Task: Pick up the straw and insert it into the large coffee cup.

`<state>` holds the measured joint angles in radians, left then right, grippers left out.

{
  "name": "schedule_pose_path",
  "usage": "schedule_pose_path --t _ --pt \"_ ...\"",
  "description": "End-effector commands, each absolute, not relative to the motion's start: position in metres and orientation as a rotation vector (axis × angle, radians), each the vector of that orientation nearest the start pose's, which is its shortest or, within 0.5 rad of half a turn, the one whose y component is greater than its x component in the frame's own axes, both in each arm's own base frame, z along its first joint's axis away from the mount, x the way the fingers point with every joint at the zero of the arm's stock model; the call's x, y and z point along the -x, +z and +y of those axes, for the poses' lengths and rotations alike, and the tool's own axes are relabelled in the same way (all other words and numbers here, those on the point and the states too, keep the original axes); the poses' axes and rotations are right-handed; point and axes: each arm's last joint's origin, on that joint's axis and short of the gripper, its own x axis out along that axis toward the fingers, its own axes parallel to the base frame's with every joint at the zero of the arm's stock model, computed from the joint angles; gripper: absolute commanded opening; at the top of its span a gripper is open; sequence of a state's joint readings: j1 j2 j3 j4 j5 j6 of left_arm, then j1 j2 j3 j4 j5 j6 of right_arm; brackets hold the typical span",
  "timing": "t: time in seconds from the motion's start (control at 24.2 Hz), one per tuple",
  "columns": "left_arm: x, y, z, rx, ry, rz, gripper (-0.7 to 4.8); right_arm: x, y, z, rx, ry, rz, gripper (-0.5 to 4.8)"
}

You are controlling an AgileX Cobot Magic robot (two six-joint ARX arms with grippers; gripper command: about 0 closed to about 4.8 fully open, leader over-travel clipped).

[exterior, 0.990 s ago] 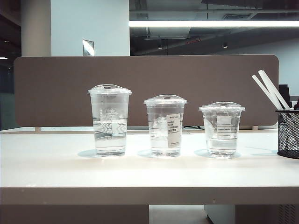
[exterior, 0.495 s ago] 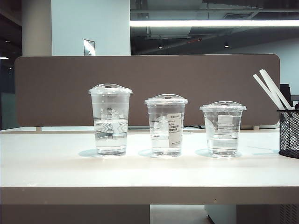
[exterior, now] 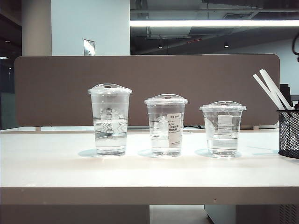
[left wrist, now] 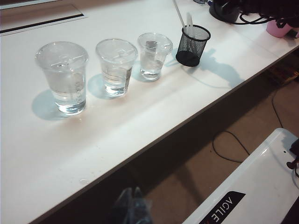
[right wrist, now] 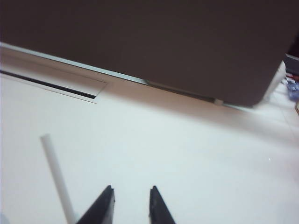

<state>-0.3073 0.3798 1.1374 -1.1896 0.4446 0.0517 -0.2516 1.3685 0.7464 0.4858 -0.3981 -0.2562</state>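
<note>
- Jaws of the right gripper (right wrist: 129, 205): two dark fingertips stand apart with a narrow gap between them; nothing sits in that gap.
- Position of the right gripper: above the bare white table (right wrist: 196, 158), facing the brown partition panel (right wrist: 154, 42) at the table's far edge.
- Straw (right wrist: 57, 177): a white tube stands just beside the right gripper's fingertips, apart from them and not held. In the exterior view two white straws (exterior: 271, 88) lean out of the black mesh holder (exterior: 288, 133) at the right edge of the table.
- Left gripper (left wrist: 133, 210): only a dark, blurred shape shows at the edge of the left wrist view, off the table's near edge and well apart from the cups; whether its jaws are apart or together cannot be told.
- Large coffee cup (exterior: 110, 120): stands upright at the left end of the row, domed lid on, partly filled with clear liquid, with no straw in it.
- Medium cup (exterior: 166, 125): stands in the middle of the row and carries a white label.
- Short cup (exterior: 223, 129): stands at the right of the row, nearest the mesh holder.
- All three cups stand apart from one another.
</note>
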Motion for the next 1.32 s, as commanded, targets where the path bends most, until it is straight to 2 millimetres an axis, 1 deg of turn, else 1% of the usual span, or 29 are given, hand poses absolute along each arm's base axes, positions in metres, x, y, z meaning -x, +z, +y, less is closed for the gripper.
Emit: schedule_pose_path --t 0.04,0.16,0.21,0.25,0.37,0.45,0.54,0.66,0.74,1.07,1.2,1.28,1.32 --pt "0.007 0.375 -0.011 -0.018 -0.756 0.410 -0.05 -0.290 0.257 -0.057 0.321 0.189 0.090 1.18" --pt "0.007 0.375 -0.011 -0.018 -0.756 0.410 -0.05 -0.290 0.256 -0.054 0.361 0.220 0.096 1.25" --pt "0.007 0.375 -0.011 -0.018 -0.756 0.410 -0.05 -0.290 0.255 -0.054 0.388 0.228 0.094 1.51" --pt "0.007 0.375 -0.011 -0.018 -0.756 0.410 -0.05 -0.291 0.254 -0.054 0.406 0.230 0.098 1.55" --pt "0.007 0.375 -0.011 -0.018 -0.756 0.410 -0.05 -0.293 0.250 -0.054 0.400 0.235 0.115 1.58" --pt "0.007 0.375 -0.011 -0.018 -0.756 0.410 -0.05 -0.297 0.248 -0.055 0.406 0.247 0.156 1.59" --pt "0.007 0.375 -0.011 -0.018 -0.756 0.410 -0.05 -0.304 0.249 -0.051 0.435 0.280 0.205 1.59" --pt "0.007 0.375 -0.011 -0.018 -0.756 0.409 -0.05 -0.312 0.254 -0.045 0.482 0.317 0.231 1.59" --pt "0.007 0.375 -0.011 -0.018 -0.755 0.410 -0.05 -0.319 0.264 -0.044 0.478 0.330 0.237 1.59" --pt "0.007 0.375 -0.011 -0.019 -0.752 0.410 -0.05 -0.324 0.288 -0.045 0.462 0.357 0.300 1.59" --pt "0.007 0.375 -0.011 -0.018 -0.757 0.410 -0.05 -0.327 0.295 -0.043 0.468 0.391 0.317 1.59" --pt "0.007 0.375 -0.011 -0.018 -0.757 0.410 -0.05 -0.330 0.294 -0.041 0.466 0.407 0.337 1.59" --pt "0.007 0.375 -0.011 -0.018 -0.755 0.410 -0.05 -0.334 0.289 -0.041 0.460 0.416 0.360 1.59"
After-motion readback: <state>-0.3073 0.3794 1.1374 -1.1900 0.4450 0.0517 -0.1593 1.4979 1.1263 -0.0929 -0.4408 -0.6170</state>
